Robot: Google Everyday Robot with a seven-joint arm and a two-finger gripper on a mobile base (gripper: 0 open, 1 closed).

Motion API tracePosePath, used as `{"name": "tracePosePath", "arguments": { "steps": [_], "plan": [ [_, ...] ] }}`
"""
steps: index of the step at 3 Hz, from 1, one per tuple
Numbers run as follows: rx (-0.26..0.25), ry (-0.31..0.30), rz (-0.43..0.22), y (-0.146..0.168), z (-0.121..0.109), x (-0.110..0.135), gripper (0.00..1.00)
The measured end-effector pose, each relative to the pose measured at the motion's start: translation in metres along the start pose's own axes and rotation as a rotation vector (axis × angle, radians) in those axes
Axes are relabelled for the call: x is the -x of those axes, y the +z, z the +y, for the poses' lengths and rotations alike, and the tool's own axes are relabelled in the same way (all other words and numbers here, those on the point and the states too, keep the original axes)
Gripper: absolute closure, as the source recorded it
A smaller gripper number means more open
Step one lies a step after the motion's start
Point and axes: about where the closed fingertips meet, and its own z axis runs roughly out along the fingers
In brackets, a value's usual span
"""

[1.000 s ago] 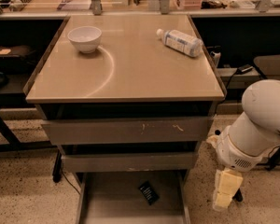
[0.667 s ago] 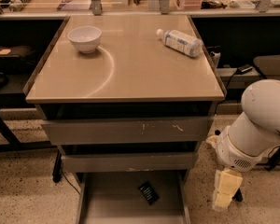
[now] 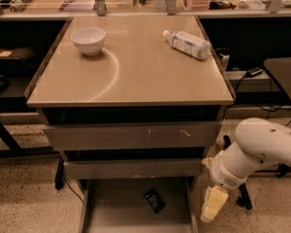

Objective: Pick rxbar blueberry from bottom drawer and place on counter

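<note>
The rxbar blueberry (image 3: 154,200), a small dark flat bar, lies on the grey floor of the pulled-out bottom drawer (image 3: 114,210), right of its middle and near the back. My gripper (image 3: 213,205) hangs at the end of the white arm, just outside the drawer's right rail. It is to the right of the bar, at about the same height in the picture, and holds nothing that I can see. The tan counter (image 3: 136,76) tops the drawer unit.
A white bowl (image 3: 88,40) stands at the counter's back left. A clear plastic bottle (image 3: 186,43) lies on its side at the back right. The two upper drawers (image 3: 131,136) are shut. A long shelf (image 3: 136,4) runs behind, and a dark chair (image 3: 283,76) stands to the right.
The arm and gripper have moved a little left and down, closer to the drawer's right rail. The bar, bowl and bottle have not moved.
</note>
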Motion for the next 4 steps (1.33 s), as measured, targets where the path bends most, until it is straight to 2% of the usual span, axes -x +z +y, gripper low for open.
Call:
{"name": "tracePosePath", "arguments": {
  "steps": [1, 3, 4],
  "plan": [
    [0.026, 0.010, -0.046, 0.063, -0.018, -0.014, 0.00],
    [0.061, 0.014, -0.059, 0.089, -0.016, -0.020, 0.00],
    [0.040, 0.021, -0.087, 0.107, -0.032, -0.027, 0.00]
  ]
}}
